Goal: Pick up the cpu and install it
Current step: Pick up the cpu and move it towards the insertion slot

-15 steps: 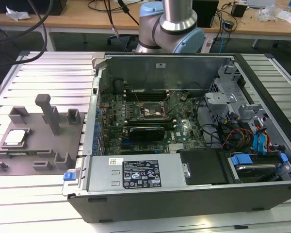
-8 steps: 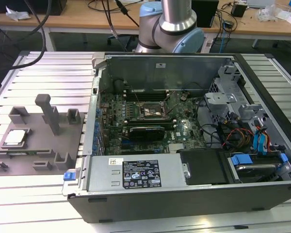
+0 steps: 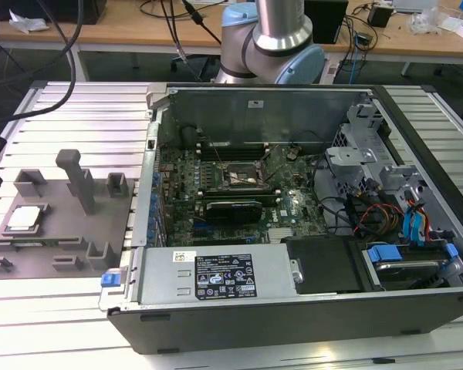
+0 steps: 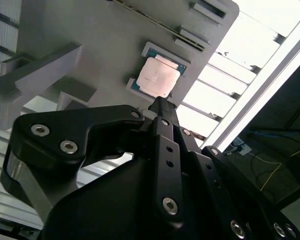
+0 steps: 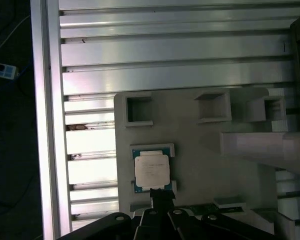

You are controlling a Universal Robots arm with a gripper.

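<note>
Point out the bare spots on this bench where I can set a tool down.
Free: the ribbed table beyond the grey fixture plate in the exterior view, and the near strip before it, beside the computer case. Crowded: the plate itself, with blocks and the cpu, and the case's inside.

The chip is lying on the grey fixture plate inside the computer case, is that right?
No. The chip lies on the grey fixture plate, but outside the computer case, on the exterior view's left of it.
</note>
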